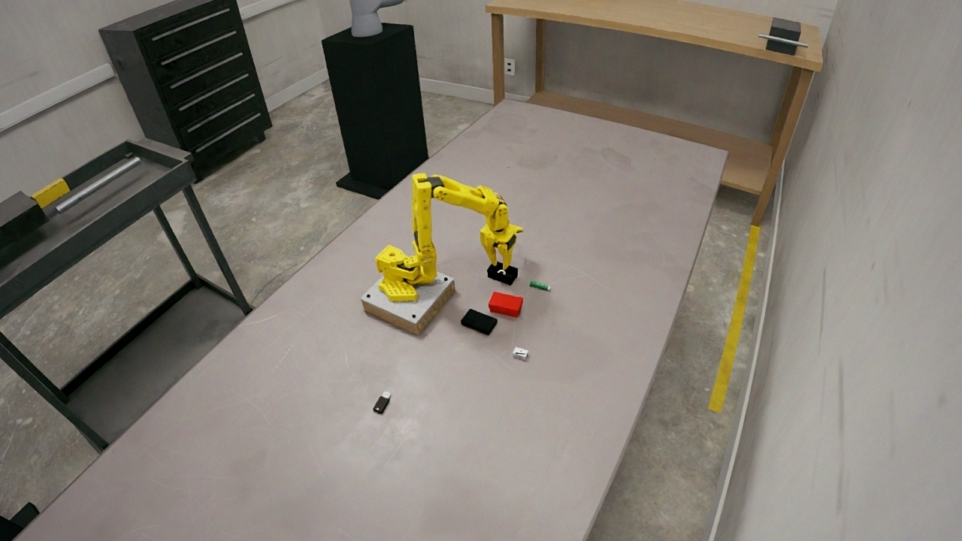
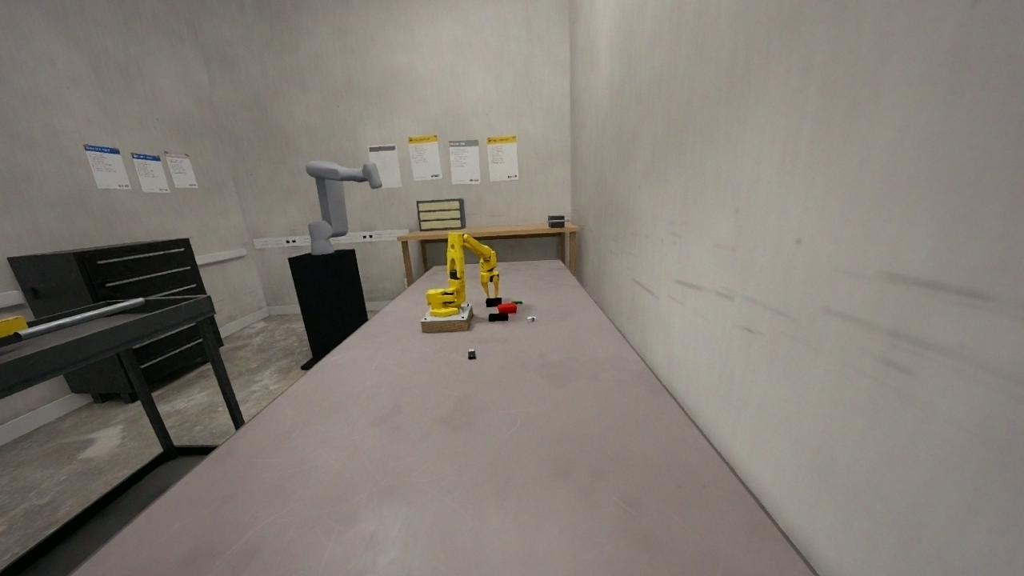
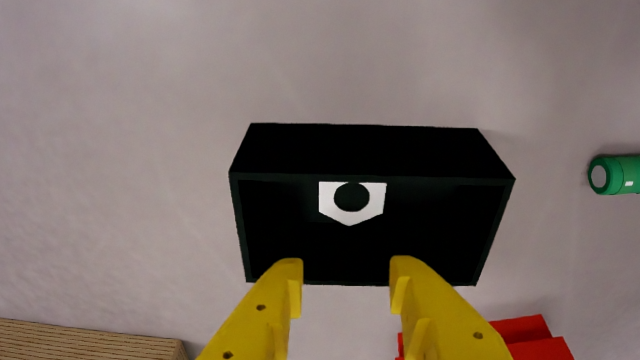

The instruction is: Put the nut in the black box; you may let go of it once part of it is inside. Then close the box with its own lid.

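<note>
The black box [image 1: 512,276] [image 2: 493,302] [image 3: 370,150] stands open on the table. The light nut [image 3: 327,200] is inside it, against the wall at the top of the opening in the wrist view. My gripper [image 1: 500,264] [image 2: 492,294] [image 3: 346,267] is above the box, pointing down. Its fingers stand a little apart with nothing between them, and the nut lies beyond the fingertips. A flat black slab [image 1: 479,321] [image 2: 498,317], which looks like the box's lid, lies on the table nearer the top and exterior views. It is out of the wrist view.
A red block-like thing [image 1: 506,303] [image 2: 506,308] [image 3: 537,350] lies between box and black slab. A green cylinder [image 1: 539,285] [image 3: 625,175] lies beside the box. A small white object [image 1: 519,353] [image 2: 531,319] and a USB stick [image 1: 381,403] [image 2: 470,354] lie farther off.
</note>
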{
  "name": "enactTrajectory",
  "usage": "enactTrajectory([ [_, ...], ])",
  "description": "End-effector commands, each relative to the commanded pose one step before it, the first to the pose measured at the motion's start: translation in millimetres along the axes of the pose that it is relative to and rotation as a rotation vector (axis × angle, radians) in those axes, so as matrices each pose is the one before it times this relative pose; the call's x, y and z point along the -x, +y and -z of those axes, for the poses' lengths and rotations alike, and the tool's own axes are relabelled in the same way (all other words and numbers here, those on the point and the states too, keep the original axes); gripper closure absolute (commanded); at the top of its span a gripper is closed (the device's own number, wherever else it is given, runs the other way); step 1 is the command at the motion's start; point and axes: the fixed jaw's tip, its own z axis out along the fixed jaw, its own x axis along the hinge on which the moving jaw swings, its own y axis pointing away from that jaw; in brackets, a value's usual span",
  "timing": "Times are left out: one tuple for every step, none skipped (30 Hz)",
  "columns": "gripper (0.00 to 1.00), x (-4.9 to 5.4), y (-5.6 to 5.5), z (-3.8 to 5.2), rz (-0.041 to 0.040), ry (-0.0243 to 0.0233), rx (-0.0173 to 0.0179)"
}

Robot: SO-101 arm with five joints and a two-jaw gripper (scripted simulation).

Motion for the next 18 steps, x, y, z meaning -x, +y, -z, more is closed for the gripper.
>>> enactTrajectory([
  [0.89, 4.25, -1.3, 7.785, 0.00045, -0.01962, -0.01508],
  [0.89, -0.02, 0.02, 0.973, 0.0, 0.0, 0.0],
  [0.89, -0.02, 0.02, 0.877, 0.0, 0.0, 0.0],
  [0.89, -0.01, 0.02, 0.715, 0.0, 0.0, 0.0],
  [0.89, -0.02, 0.02, 0.523, 0.0, 0.0, 0.0],
  [0.89, -0.01, 0.01, 0.312, 0.0, 0.0, 0.0],
  [0.89, 0.0, 0.0, 0.132, 0.0, 0.0, 0.0],
  [0.89, -0.01, 0.01, 0.024, 0.0, 0.0, 0.0],
  [0.89, 0.0, 0.0, 0.0, 0.0, 0.0, 0.0],
  [0.89, 0.0, 0.0, 0.0, 0.0, 0.0, 0.0],
  [0.89, 0.0, 0.0, 0.017, 0.0, 0.00001, 0.0],
  [0.89, 0.0, 0.0, 0.108, 0.0, 0.0, 0.0],
  [0.89, 0.0, 0.0, 0.246, 0.0, 0.0, 0.0],
  [0.89, 0.0, 0.0, 0.414, 0.0, 0.0, 0.0],
  [0.89, 0.0, 0.0, 0.564, 0.0, 0.0, 0.0],
  [0.89, 0.0, 0.01, 0.69, 0.0, 0.0, 0.0],
  [0.89, -0.01, 0.01, 0.774, 0.0, 0.0, 0.0],
  [0.89, -0.01, 0.01, 0.804, 0.0, 0.0, 0.0],
])
